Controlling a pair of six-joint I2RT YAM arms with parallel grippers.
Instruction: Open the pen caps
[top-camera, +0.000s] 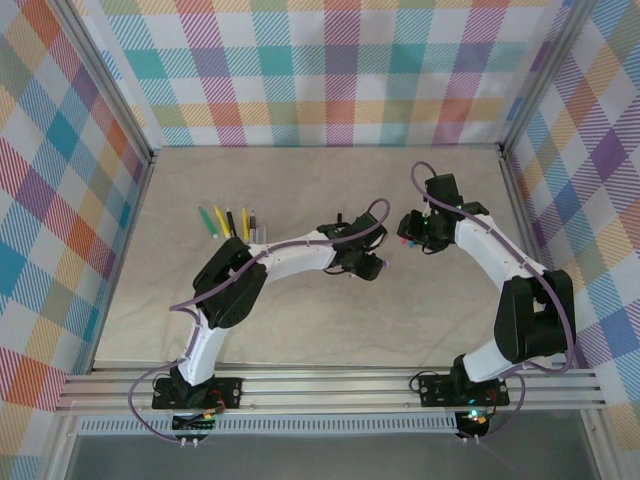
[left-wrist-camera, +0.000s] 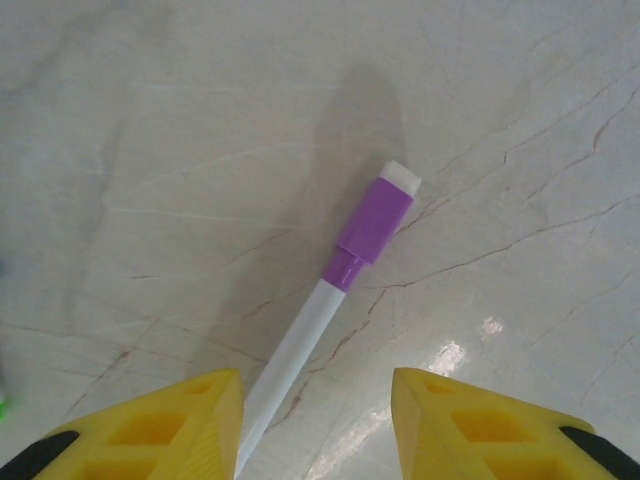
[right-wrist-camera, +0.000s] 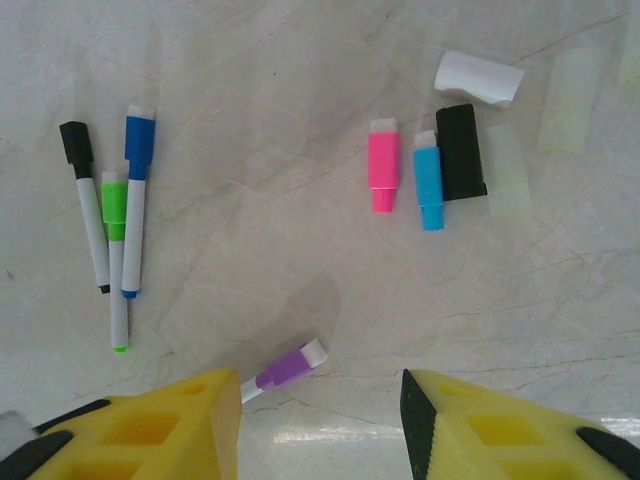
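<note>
Here, the purple cap (left-wrist-camera: 374, 220) is seen straight ahead of the left gripper (left-wrist-camera: 316, 385). It sits on the far end of a thin white pen (left-wrist-camera: 295, 350), whose long axis is directed from between the yellow fingers (left-wrist-camera: 190, 420) outward, a little slanted across the view. This gripper is spread: the gap between the fingers is much wider than the barrel, which is laid along the inner side of one finger only, so no clamping is shown. Whether the pen is rested on the marbled table (left-wrist-camera: 140, 150) or lifted a little cannot be told. From the right wrist, the purple cap is found just before the right gripper (right-wrist-camera: 320, 385), close to one of its fingers. This gripper is also released, with nothing between its pads. The left arm is judged nearer to the barrel and the right arm nearer to the cap. In the top view both arms are bent inward over the middle of the table, with the grippers turned toward each other, near but apart. Farther off, a pink cap (right-wrist-camera: 382, 165), a blue cap (right-wrist-camera: 428, 185) and a black cap (right-wrist-camera: 461, 150) are laid loose, and three capped pens (right-wrist-camera: 133, 220) are grouped well apart from them.
</note>
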